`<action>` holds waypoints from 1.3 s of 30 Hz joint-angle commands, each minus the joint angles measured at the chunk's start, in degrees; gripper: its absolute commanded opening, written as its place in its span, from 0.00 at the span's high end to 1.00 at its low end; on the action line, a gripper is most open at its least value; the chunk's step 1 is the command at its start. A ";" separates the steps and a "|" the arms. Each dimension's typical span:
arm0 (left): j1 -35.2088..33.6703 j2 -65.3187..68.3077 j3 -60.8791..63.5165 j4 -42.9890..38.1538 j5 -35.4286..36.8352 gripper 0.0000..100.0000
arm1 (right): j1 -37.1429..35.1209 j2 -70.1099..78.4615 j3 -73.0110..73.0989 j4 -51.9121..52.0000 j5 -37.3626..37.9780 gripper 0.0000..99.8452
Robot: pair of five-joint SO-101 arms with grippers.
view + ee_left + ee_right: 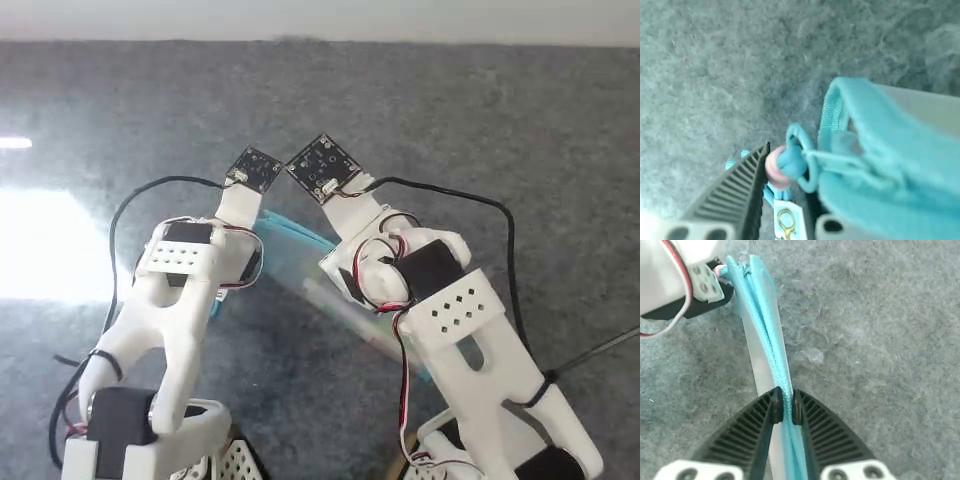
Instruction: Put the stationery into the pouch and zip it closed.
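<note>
Turquoise zipper pull (790,165) sat pinched in my left fingers (745,185), ready for drawing | pouch (292,233) lay on grey bench (450,110) between arms | right fingers (750,435) clamped its zipper edge as brace, I judged.

The pouch (300,238) rests on the bench (500,120) between the two arms, running slantwise from far left to near right (its zip edge turned upward). The left jaws sit at its far left end, clamped around the zip pull (787,165). The right jaws pinch the zip edge farther along, with the left jaws well beyond them.
</note>
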 commanded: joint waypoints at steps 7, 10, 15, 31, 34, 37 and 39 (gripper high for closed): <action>-5.01 10.55 -4.44 3.08 -2.81 0.99 | -1.36 -2.24 -0.79 0.57 -0.70 0.99; -4.92 10.20 -4.53 3.08 -2.81 0.99 | -2.59 -2.15 -0.97 -0.48 -0.62 0.99; -4.57 7.82 -2.24 1.76 -2.81 0.99 | -7.08 -2.07 -4.04 -0.84 -0.70 0.87; -4.22 7.65 -2.07 1.49 -2.55 0.99 | -10.86 17.01 -20.57 2.15 -0.44 0.80; -3.96 7.65 -2.07 1.49 -2.55 0.99 | -11.38 15.96 -26.20 7.96 -0.44 0.80; -3.96 7.65 -2.07 1.49 -2.55 0.99 | -12.97 16.57 -26.73 10.24 0.00 0.80; -4.13 7.65 -2.07 1.49 -2.55 0.99 | -14.81 17.01 -24.88 10.51 0.88 0.80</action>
